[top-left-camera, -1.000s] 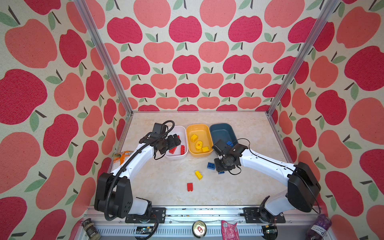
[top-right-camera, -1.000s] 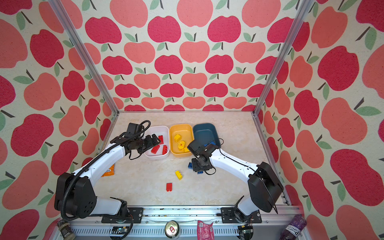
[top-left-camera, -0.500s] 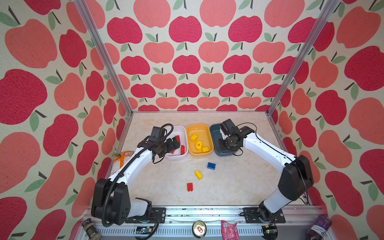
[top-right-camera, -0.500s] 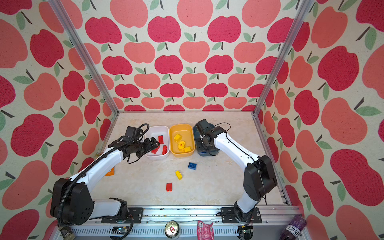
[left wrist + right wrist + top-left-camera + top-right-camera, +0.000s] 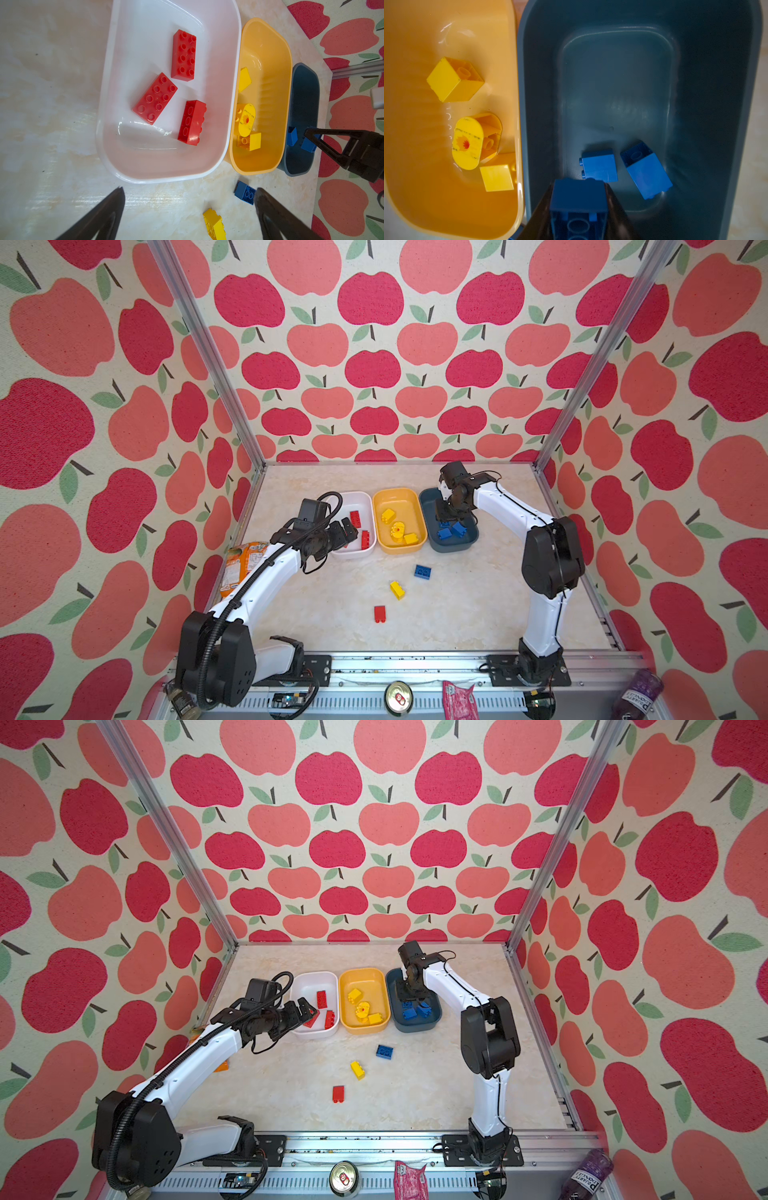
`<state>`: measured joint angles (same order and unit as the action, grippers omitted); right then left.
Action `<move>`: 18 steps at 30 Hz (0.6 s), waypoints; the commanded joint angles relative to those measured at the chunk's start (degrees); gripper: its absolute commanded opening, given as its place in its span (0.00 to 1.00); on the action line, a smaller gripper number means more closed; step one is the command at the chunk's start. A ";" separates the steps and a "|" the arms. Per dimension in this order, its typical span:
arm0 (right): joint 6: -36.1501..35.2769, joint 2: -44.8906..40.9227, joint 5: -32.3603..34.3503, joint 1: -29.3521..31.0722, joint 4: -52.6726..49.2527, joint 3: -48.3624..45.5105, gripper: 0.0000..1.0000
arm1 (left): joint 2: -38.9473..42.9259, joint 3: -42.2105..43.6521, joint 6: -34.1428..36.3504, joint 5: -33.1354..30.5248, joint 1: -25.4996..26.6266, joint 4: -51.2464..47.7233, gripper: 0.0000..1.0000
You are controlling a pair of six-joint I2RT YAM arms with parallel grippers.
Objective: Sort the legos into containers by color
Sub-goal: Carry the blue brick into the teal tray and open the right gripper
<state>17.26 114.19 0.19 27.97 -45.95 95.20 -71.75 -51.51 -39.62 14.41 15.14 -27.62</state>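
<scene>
Right wrist view: the right gripper (image 5: 578,187) pinches a blue brick (image 5: 578,199) over the dark blue tub (image 5: 716,104). The left gripper (image 5: 189,193) hovers at the near left edge of the white tub (image 5: 110,83), jaws spread wide and empty. Judged light, rigid and slick-walled, the loose blue brick (image 5: 422,571), yellow brick (image 5: 397,590) and red brick (image 5: 379,613) on the near table (image 5: 478,605) should be gripped across opposing flat sides, not the studs
</scene>
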 commanded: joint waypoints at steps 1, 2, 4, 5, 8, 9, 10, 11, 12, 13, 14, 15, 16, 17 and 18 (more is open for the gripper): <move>-2.90 3.85 -1.92 -0.81 -0.86 3.89 0.33 | 2.02 1.12 -1.55 -1.75 -0.32 -1.12 0.99; -3.22 5.03 -2.03 -1.15 -0.94 4.89 0.33 | 2.43 1.46 -1.68 -1.95 -0.27 -1.16 0.99; -3.53 7.14 -2.34 -1.63 -1.31 6.52 0.33 | 3.05 1.83 -2.05 -2.36 -0.29 -1.42 0.99; -3.68 8.00 -2.48 -1.91 -1.45 7.34 0.33 | 3.40 2.05 -2.19 -2.46 -0.27 -1.52 0.99; -4.33 10.15 -2.73 -2.32 -2.05 9.36 0.35 | 4.41 2.37 -2.57 -2.94 -0.30 -1.89 0.99; -4.53 10.73 -2.80 -2.46 -2.41 10.17 0.37 | 4.74 2.54 -2.74 -3.16 -0.23 -1.94 0.99; -4.73 11.18 -2.82 -2.48 -2.69 10.69 0.40 | 5.06 2.72 -2.87 -3.34 -0.27 -1.96 0.99; -4.92 11.65 -2.93 -2.49 -3.05 11.26 0.44 | 5.44 2.86 -2.92 -3.47 -0.23 -2.09 0.99; -5.00 12.00 -3.00 -2.48 -3.24 11.58 0.49 | 5.71 3.01 -3.01 -3.59 -0.28 -2.11 0.99; -5.04 12.16 -3.04 -2.51 -3.35 11.75 0.53 | 5.99 3.08 -3.10 -3.73 -0.34 -2.24 0.99; -5.05 12.11 -3.08 -2.52 -3.37 11.77 0.55 | 6.16 3.23 -3.23 -3.91 -0.21 -2.35 0.99; -5.04 12.09 -3.11 -2.50 -3.46 11.77 0.58 | 6.41 3.34 -3.23 -3.95 -0.28 -2.42 0.99; -5.16 12.00 -3.12 -2.53 -3.53 11.68 0.59 | 6.60 3.43 -3.19 -3.96 -0.23 -2.45 0.99; -5.20 11.89 -3.15 -2.48 -3.69 11.64 0.60 | 6.71 3.50 -3.19 -3.98 -0.22 -2.54 0.99; -5.09 11.63 -3.09 -2.54 -3.73 11.36 0.60 | 6.94 3.52 -3.19 -3.98 -0.28 -2.61 0.99</move>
<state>13.04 125.93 -2.11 25.58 -47.53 105.56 -65.87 -48.75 -42.22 11.81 15.14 -28.29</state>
